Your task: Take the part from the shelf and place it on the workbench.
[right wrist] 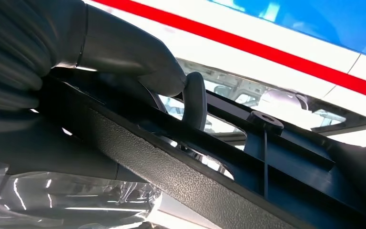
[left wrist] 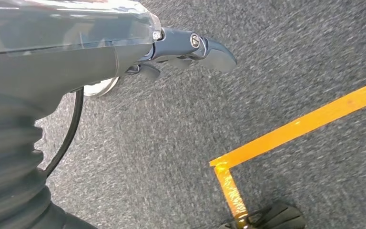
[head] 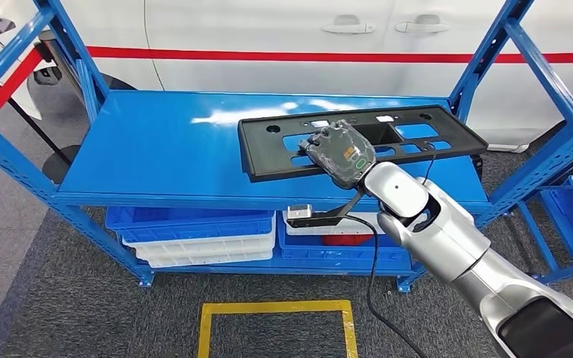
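Right hand [head: 339, 154] grasping near edge of black plastic mounting panel [head: 388, 123] above right of blue shelf [head: 157, 153], left hand [left wrist: 190, 47] hanging empty over carpet; lift level, clearing uprights.

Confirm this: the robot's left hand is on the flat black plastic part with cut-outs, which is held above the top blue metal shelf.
Wrong in one respect: it is the right hand, not the left, that is on the flat black plastic part with cut-outs, as the head view shows. The part is held above the top blue metal shelf. The left hand hangs over the grey carpet.
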`<action>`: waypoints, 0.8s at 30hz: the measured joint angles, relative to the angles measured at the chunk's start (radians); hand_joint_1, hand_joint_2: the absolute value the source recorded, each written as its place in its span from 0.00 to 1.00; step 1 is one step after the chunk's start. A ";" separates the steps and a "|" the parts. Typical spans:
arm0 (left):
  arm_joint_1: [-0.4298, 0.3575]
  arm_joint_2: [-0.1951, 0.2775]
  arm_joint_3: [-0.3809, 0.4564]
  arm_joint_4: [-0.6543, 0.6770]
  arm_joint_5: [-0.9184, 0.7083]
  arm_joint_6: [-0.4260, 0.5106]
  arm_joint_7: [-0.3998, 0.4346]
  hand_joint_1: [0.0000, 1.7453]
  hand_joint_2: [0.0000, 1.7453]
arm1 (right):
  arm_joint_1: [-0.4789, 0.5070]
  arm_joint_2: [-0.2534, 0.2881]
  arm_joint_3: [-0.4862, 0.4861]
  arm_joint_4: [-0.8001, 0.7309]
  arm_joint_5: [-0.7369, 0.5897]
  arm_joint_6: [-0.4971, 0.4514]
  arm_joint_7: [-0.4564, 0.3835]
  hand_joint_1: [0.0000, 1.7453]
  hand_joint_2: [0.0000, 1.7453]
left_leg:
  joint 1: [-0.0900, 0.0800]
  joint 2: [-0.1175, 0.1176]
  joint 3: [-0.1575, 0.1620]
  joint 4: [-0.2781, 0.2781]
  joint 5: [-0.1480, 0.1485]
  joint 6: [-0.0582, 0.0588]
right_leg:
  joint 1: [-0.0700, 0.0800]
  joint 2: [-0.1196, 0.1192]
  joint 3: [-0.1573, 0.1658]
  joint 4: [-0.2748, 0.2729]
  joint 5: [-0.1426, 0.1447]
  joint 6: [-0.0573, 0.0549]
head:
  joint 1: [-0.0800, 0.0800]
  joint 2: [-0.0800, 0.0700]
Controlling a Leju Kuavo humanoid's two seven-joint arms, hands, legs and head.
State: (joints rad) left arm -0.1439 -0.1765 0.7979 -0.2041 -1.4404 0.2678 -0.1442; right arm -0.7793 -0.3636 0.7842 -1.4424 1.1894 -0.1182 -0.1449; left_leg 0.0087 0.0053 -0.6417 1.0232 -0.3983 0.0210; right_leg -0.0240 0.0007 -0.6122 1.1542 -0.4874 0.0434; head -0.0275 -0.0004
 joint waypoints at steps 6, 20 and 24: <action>0.005 -0.001 -0.001 0.000 0.000 -0.003 0.000 0.00 1.00 | -0.001 0.001 -0.001 -0.005 -0.001 -0.004 0.006 1.00 1.00 | 0.001 -0.003 -0.032 0.015 0.019 -0.034 | 0.007 -0.001 0.056 -0.131 0.009 -0.042 | 0.000 0.000; 0.010 0.001 -0.001 -0.001 0.005 -0.006 0.010 0.00 1.00 | 0.033 0.005 -0.005 -0.006 -0.003 -0.022 0.011 1.00 1.00 | -0.004 -0.007 0.180 -0.022 -0.145 -0.027 | 0.011 -0.006 -0.091 -0.126 0.140 -0.041 | 0.000 0.000; 0.010 0.001 -0.001 -0.001 0.005 -0.006 0.009 0.00 1.00 | 0.033 0.006 -0.006 -0.006 -0.003 -0.023 0.011 1.00 1.00 | -0.005 -0.007 0.178 -0.024 -0.145 -0.026 | 0.010 -0.007 -0.090 -0.129 0.145 -0.038 | 0.000 0.000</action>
State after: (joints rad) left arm -0.1337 -0.1760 0.7973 -0.2049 -1.4352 0.2613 -0.1352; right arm -0.7463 -0.3579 0.7784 -1.4481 1.1864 -0.1411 -0.1343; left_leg 0.0036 -0.0020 -0.4634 0.9993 -0.5435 -0.0049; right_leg -0.0141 -0.0064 -0.7024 1.0255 -0.3425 0.0054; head -0.0277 -0.0004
